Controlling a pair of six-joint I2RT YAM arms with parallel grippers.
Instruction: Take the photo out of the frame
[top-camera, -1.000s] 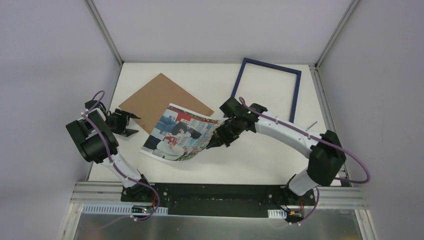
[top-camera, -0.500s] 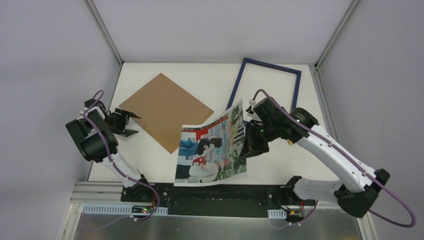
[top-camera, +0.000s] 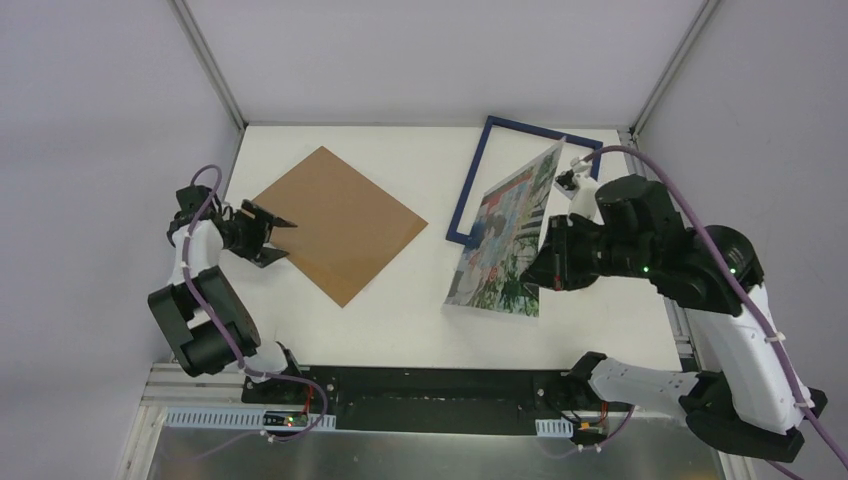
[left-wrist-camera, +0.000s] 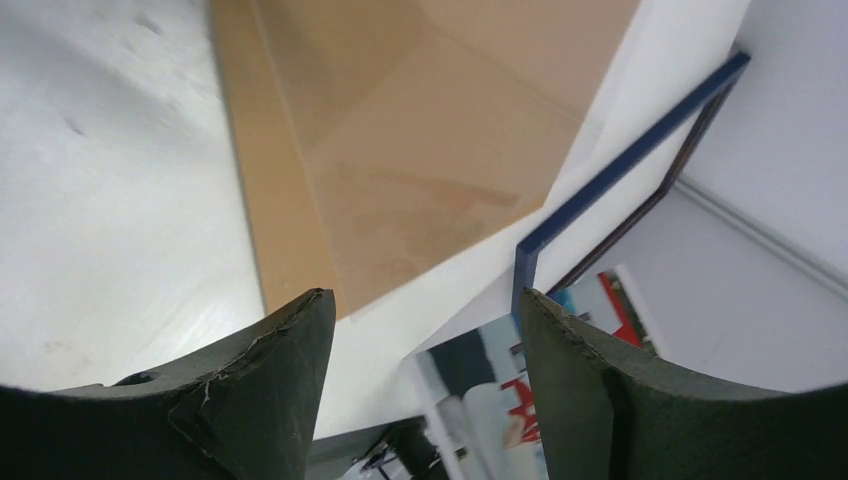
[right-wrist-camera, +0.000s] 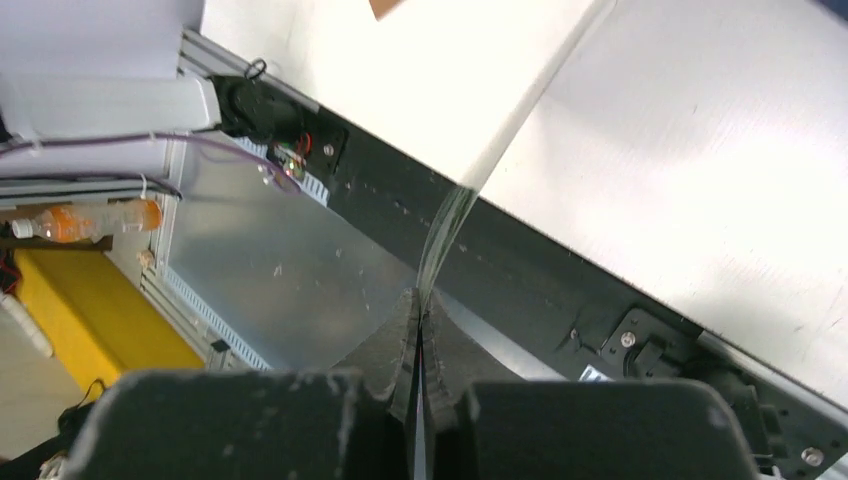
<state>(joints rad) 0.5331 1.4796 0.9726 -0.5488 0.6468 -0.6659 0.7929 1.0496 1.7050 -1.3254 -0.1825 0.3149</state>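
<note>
- Right side of the table (top-camera: 400, 310): right gripper (top-camera: 545, 268) is pressed together on the photo (top-camera: 505, 245), pinching its right edge.
- Sheet is tilted up. I can't tell if its lower edge touches the table.
- Photo is out of the frame (top-camera: 468, 182), which lies flat at the far right with white table showing through.
- Print is too small for me to read any writing. I see red, blue and green patches.
- Left gripper (top-camera: 270, 238) is spread, holding nothing, at the left edge of the brown backing board (top-camera: 335, 222).
- Raised photo and right arm block the frame's near-right part from the top camera.
- Right wrist view: black base strip (right-wrist-camera: 560, 270), orange bottle (right-wrist-camera: 95, 218), yellow box (right-wrist-camera: 80, 310).
</note>
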